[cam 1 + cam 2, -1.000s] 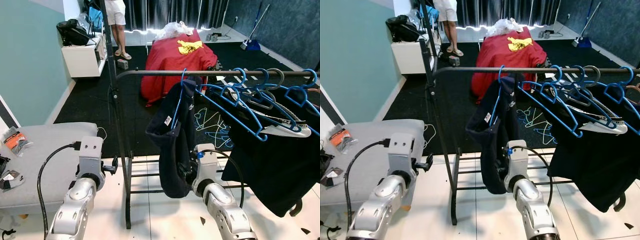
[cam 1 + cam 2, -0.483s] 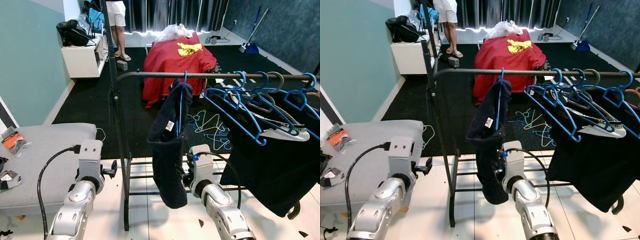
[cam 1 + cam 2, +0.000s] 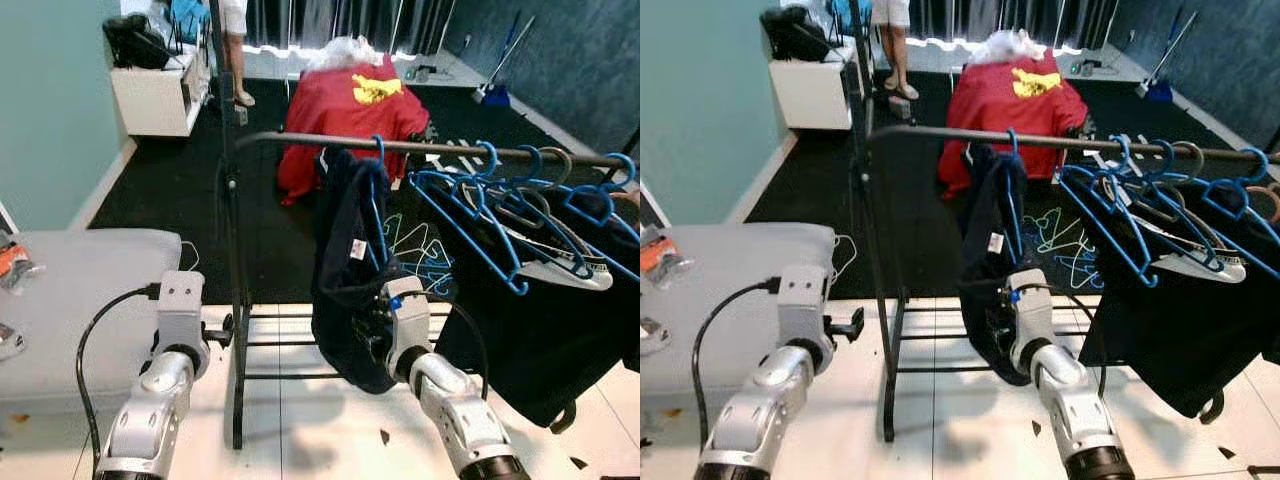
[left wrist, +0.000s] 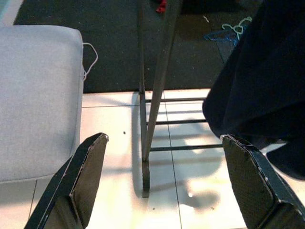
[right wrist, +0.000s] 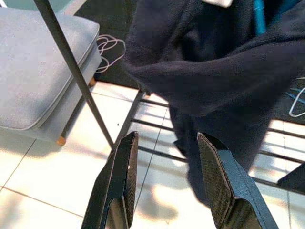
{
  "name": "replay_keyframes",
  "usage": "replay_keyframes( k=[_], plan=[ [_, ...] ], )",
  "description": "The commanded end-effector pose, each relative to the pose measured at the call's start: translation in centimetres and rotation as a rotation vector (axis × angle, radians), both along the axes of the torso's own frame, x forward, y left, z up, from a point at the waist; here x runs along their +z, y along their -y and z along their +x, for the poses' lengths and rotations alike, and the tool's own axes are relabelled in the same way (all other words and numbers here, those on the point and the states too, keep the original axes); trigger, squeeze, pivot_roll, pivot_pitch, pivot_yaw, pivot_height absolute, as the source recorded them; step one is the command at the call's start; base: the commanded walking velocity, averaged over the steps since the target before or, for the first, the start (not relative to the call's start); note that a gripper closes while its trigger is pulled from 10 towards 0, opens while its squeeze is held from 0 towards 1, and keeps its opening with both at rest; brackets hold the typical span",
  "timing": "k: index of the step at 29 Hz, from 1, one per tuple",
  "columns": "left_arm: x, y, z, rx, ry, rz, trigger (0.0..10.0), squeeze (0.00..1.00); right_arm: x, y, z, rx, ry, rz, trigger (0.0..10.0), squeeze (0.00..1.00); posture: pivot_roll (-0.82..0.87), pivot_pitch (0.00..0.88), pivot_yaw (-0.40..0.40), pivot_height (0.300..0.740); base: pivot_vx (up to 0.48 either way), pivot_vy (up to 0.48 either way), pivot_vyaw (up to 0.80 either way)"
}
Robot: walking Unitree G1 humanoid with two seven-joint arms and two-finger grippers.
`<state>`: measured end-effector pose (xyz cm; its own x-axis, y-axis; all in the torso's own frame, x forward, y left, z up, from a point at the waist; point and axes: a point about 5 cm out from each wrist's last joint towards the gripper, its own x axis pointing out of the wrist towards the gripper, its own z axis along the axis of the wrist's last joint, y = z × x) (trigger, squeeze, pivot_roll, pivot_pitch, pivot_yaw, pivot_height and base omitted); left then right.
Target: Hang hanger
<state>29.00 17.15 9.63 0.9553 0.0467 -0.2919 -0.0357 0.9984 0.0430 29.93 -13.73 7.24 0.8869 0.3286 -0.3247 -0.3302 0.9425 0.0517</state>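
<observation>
Left eye view: blue hanger (image 3: 377, 190) hooked over the rail (image 3: 300, 139) of the clothes rack, near its left end, carrying a dark garment (image 3: 345, 270) that droops in loose folds. Further blue hangers and dark clothes crowded along the rail to the right. Right arm raised just near of the garment's lower part; left arm low at the left, beside the grey cushioned seat (image 3: 70, 290). Red heap on the dark carpet far behind.

Right eye view: same layout; hanger hook plainly over the rail, garment hanging slightly askew. A person's legs at the far end of the room.

Left wrist view: left end effector (image 4: 167, 186) spread wide open, empty, pointing at the tiled floor and the rack's upright.

Right wrist view: right end effector (image 5: 164, 183) open, nothing between its fingers, the garment's hem just beyond them.

Judgement: hanger likely light, thin, fairly stiff plastic, smooth enough to slip; garment soft and shifting. Best taken at the hanger's neck below the hook, not by the cloth.
</observation>
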Motion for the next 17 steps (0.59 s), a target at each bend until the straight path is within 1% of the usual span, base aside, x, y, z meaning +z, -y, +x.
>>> replay_keyframes(
  k=[1,7,8,11,14,17],
  plan=[
    [-0.26,0.76,0.21,-0.028,-0.023,-0.003,10.0,0.00,-0.03,0.41,0.22,-0.015,-0.022,0.022,10.0,0.00,0.03,0.092,-0.076,0.740,0.000,0.000,0.00],
    [-0.27,1.02,0.28,-0.046,-0.027,0.001,10.0,0.00,-0.06,0.37,0.17,-0.018,-0.029,0.041,10.0,0.00,0.03,0.104,-0.069,0.740,0.000,0.000,0.00],
    [-0.33,1.01,0.30,-0.054,-0.037,-0.013,10.0,0.00,-0.05,0.27,0.18,-0.018,-0.028,0.035,10.0,0.00,0.00,0.104,-0.049,0.740,0.000,0.000,0.00],
    [-0.40,0.99,0.31,-0.063,-0.048,-0.030,10.0,0.00,-0.02,0.14,0.18,-0.018,-0.026,0.028,10.0,0.00,0.00,0.104,-0.049,0.740,0.000,0.000,0.00],
    [-0.27,0.97,0.55,-0.073,-0.050,0.004,10.0,0.00,-0.01,0.01,0.33,-0.011,-0.037,0.021,10.0,0.00,0.00,0.112,-0.045,0.740,0.000,0.000,0.00],
    [-0.28,1.07,0.64,-0.083,-0.053,0.012,10.0,0.00,0.02,0.00,0.41,-0.011,-0.039,0.021,10.0,0.00,0.00,0.113,-0.046,0.740,0.000,0.000,0.00]
  ],
)
